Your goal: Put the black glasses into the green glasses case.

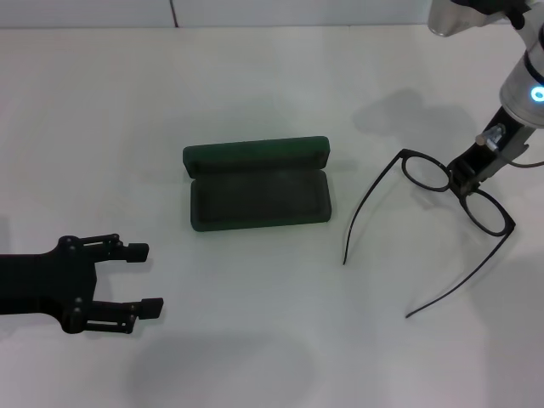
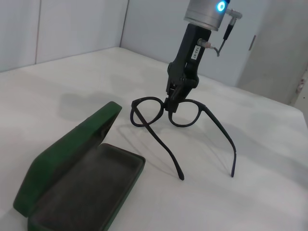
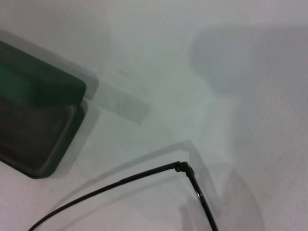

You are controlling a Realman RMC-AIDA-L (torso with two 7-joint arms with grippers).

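Note:
The green glasses case (image 1: 257, 200) lies open in the middle of the table, lid hinged back on the far side and dark lining empty. It also shows in the left wrist view (image 2: 82, 178) and the right wrist view (image 3: 33, 139). To its right are the black glasses (image 1: 425, 171), temple arms unfolded. My right gripper (image 1: 463, 183) is closing on their bridge. In the left wrist view the glasses (image 2: 147, 111) rest on the table under the right gripper (image 2: 172, 102). One hinge of the glasses (image 3: 180, 166) shows in the right wrist view. My left gripper (image 1: 146, 279) is open at lower left, holding nothing.
The white table (image 1: 255, 357) carries only the case and the glasses. Its far edge (image 1: 255, 26) meets a pale wall at the back. A narrow gap separates the case from the nearer temple arm.

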